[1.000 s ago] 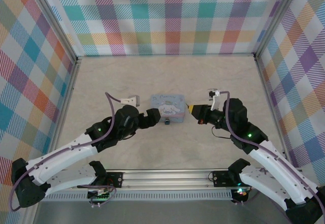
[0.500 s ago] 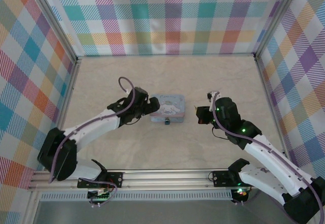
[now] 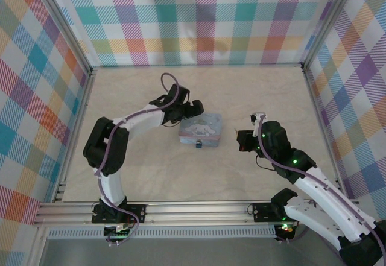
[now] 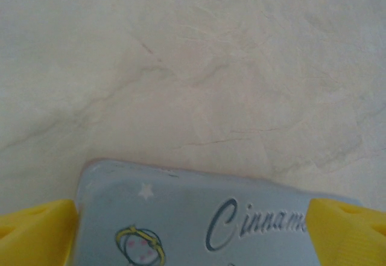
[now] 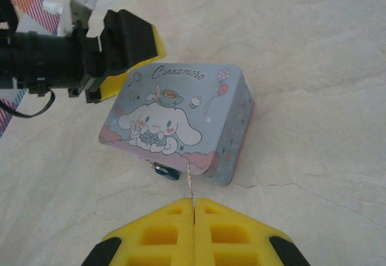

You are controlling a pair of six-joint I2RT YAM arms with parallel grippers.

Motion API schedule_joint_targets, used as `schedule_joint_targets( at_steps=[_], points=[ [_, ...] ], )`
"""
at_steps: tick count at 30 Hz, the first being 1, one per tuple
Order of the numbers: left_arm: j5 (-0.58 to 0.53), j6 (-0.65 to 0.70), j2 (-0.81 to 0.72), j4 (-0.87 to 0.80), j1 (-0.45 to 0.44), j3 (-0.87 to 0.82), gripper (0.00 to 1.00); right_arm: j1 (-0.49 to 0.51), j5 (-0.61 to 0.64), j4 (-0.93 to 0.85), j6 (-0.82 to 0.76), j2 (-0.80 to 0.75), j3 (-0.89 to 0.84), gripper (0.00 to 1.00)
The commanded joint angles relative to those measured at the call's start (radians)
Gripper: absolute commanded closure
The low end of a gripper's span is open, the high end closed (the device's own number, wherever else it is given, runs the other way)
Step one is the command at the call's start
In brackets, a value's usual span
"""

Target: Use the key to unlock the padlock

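Observation:
A pale blue Cinnamoroll tin box (image 3: 202, 127) lies mid-table, with a small dark padlock (image 3: 198, 143) hanging at its near edge. The right wrist view shows the padlock (image 5: 164, 171) just below the box's (image 5: 181, 118) front rim. My right gripper (image 5: 194, 204) is shut on the thin metal key (image 5: 190, 184), whose blade points at the box edge just right of the padlock, apart from it. My left gripper (image 3: 190, 110) stands open at the box's far-left corner. Its yellow fingers (image 4: 36, 230) flank the lid (image 4: 193, 218).
The table (image 3: 151, 169) is a pale marbled surface walled by plaid panels (image 3: 199, 19). An aluminium rail (image 3: 193, 209) runs along the near edge between the arm bases. Open floor lies right of the box and behind it.
My left arm has swung from the box's near-left side out to its far-left corner. My right gripper has drawn back slightly to the right with the key.

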Motion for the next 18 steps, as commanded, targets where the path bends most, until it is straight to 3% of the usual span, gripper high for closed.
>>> schedule_joint_targets(
  at_steps=[1, 8, 18],
  points=[
    [0.108, 0.044, 0.042, -0.017, 0.006, 0.07, 0.05, -0.005, 0.014, -0.014, -0.015, 0.015, -0.015, 1.0],
    [0.162, 0.081, 0.031, -0.02, -0.013, 0.081, 0.05, -0.01, 0.042, 0.029, -0.055, 0.138, 0.032, 1.0],
    [0.093, 0.056, -0.335, 0.098, -0.017, -0.262, 0.0, -0.091, 0.01, 0.084, -0.105, 0.41, 0.199, 1.0]
  ],
)
